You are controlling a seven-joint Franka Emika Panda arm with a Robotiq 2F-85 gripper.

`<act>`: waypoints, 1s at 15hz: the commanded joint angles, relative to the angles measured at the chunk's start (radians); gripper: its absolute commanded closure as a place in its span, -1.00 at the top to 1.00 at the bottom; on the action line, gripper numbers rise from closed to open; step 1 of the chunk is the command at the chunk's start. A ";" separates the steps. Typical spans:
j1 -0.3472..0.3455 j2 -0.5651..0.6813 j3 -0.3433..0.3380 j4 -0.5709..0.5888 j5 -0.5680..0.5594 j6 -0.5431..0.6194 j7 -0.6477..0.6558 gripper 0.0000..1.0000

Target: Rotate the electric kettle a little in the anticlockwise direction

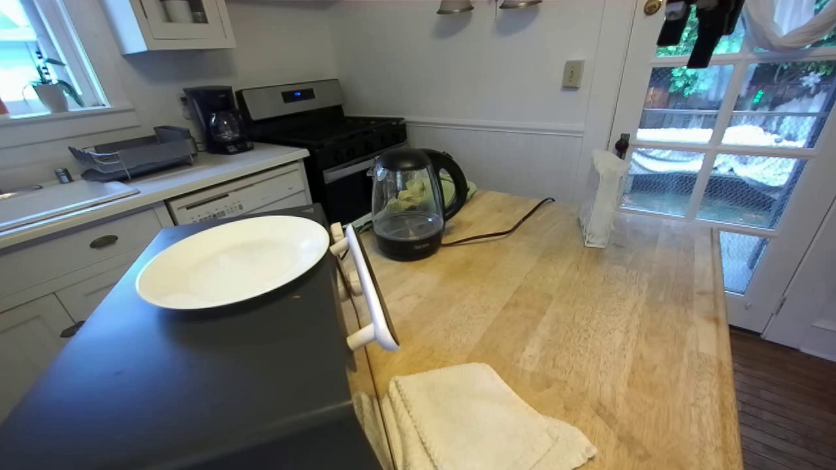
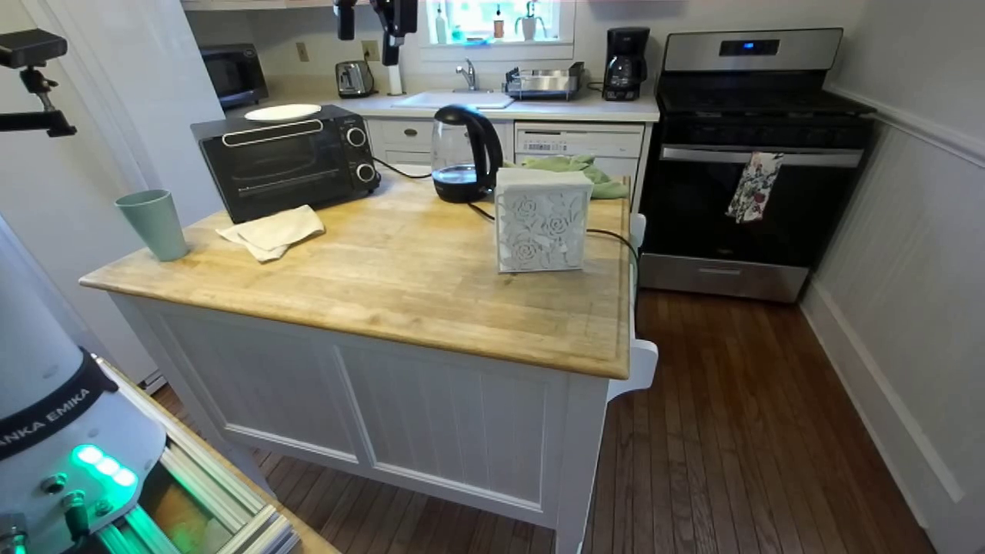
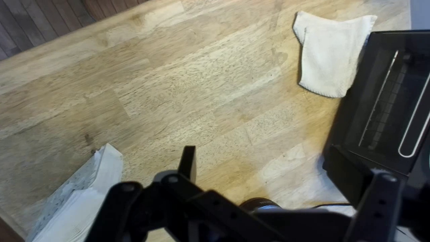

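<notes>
Above the wooden island top: gripper held high with its tips pointing down, well apart from the electric kettle.
Fingers: spread wide, a broad gap standing between the pair, as I read it from the wrist view.
Arm base: near the island, green lights lit on its side.
Arm links: cut off by the frame edges in both exterior views, so their bend I cannot report.
Kettle position: upright on the wood, between the toaster oven and the white carved box.
Kettle heading: handle bowed out roughly toward the box, spout on the opposite side.
Kettle axis: vertical, black lid uppermost.
Cord: leaving the black base on the handle side; in an exterior view a stretch of it is hidden behind the box.
Green cloth: lying behind the box in an exterior view, its lower part covered.
Kettle in the wrist view: mostly covered by the gripper, a dark curved piece showing at the bottom.
Base lettering: too small to read.
</notes>
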 commanded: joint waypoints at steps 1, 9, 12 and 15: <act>-0.016 0.088 0.046 -0.019 0.159 0.135 0.113 1.00; -0.022 0.366 0.111 -0.001 0.534 0.625 0.106 1.00; -0.028 0.474 0.156 0.033 0.654 0.769 0.073 1.00; -0.042 0.562 0.199 0.079 0.738 0.822 0.052 1.00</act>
